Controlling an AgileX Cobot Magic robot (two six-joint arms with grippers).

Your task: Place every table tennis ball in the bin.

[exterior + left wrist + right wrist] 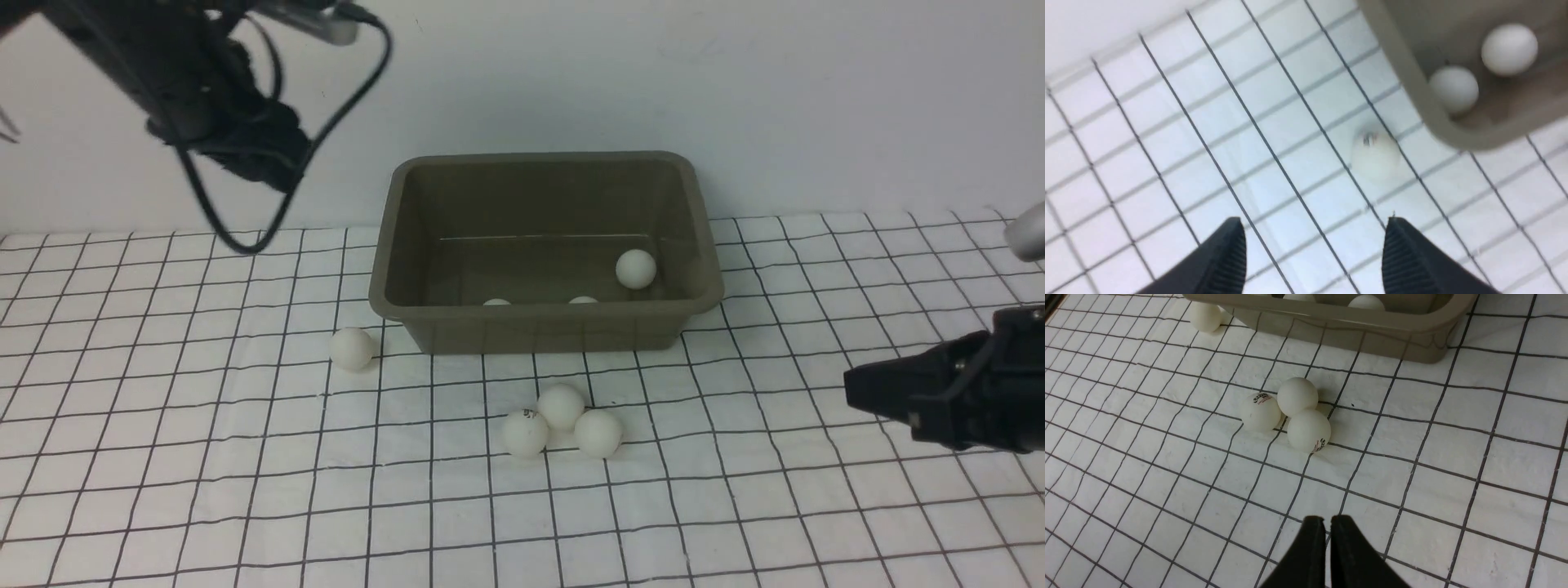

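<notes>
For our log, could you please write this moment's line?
left claw open; right claw shut; white plastic balls: three seen in olive-grey plastic tub, four outside

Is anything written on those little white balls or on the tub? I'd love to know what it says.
Left ball of the trio: dark and red printed logo, too small to read.
Right ball of the trio: dark and red logo low on its side, too small to read.
Lone ball by the bin's corner: dark mark, blurred, unreadable.
Bin: no text visible.
No word or number is legible anywhere.
</notes>
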